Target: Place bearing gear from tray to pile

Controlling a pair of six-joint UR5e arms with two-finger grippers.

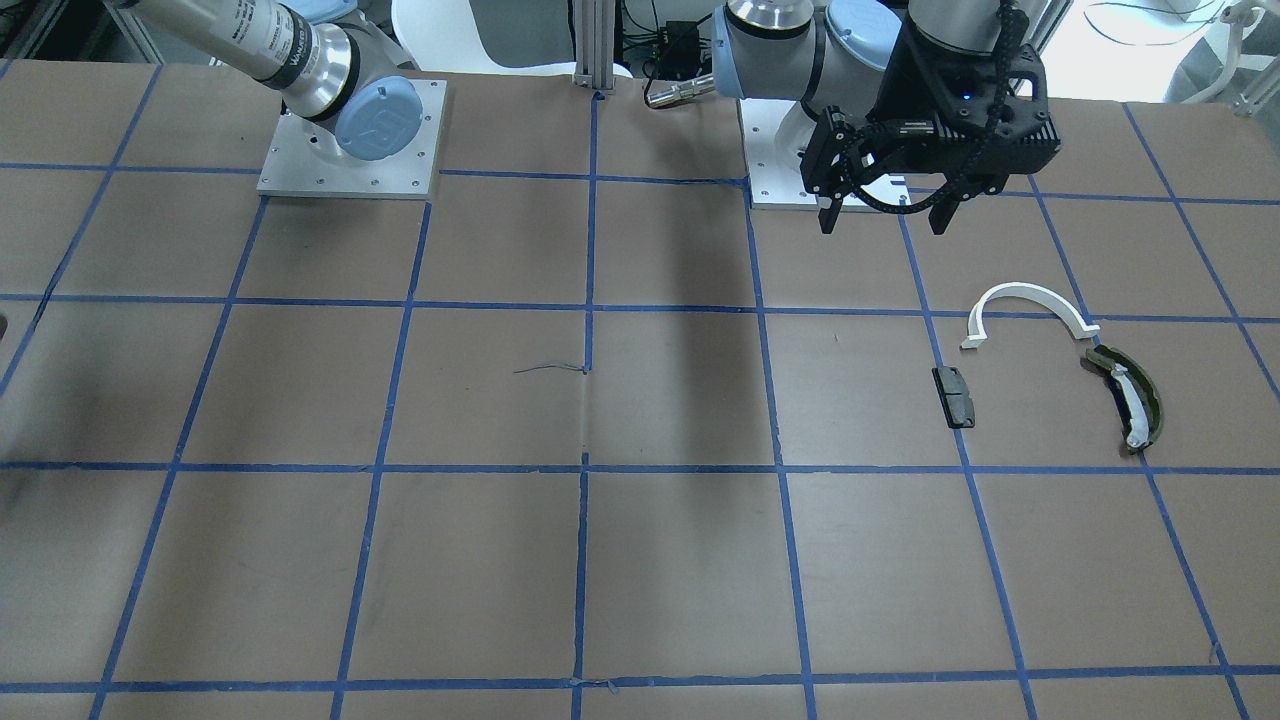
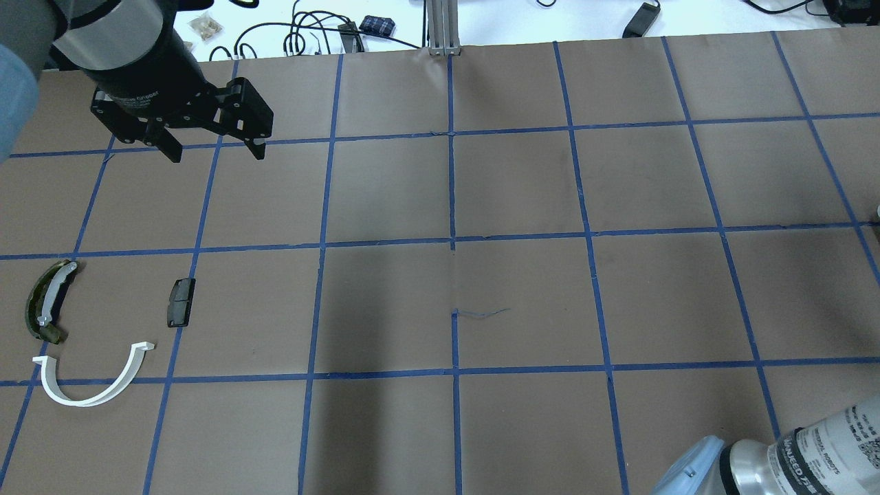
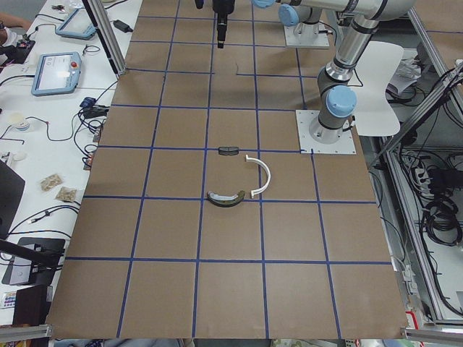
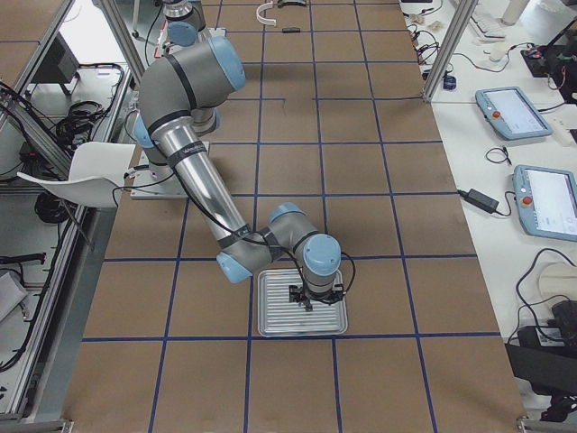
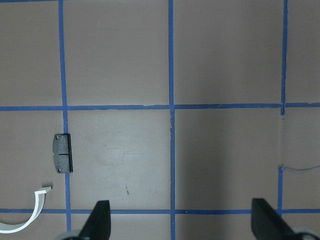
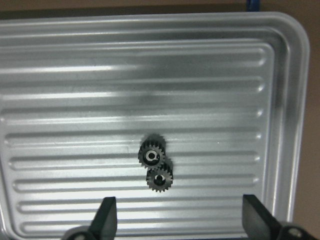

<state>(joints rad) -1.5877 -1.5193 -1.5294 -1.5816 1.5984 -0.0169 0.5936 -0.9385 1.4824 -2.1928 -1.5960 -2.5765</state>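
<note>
Two small dark bearing gears [image 6: 151,156] lie touching on the ribbed metal tray [image 6: 280,100]. My right gripper [image 6: 180,220] hangs open just above them. The right exterior view shows it over the tray [image 4: 270,325]. The pile lies far off on my left: a white half-ring arc [image 1: 1030,291], an olive-green curved piece with a white insert [image 1: 1130,395] and a small dark block [image 1: 955,395]. My left gripper [image 1: 883,215] is open and empty, raised above the table beside the pile [image 2: 181,302].
Brown table covering with a blue tape grid [image 2: 454,240]. Arm bases on metal plates [image 1: 350,140] stand at the robot's edge. Cables and tablets [image 3: 54,72] lie beyond the table's far side.
</note>
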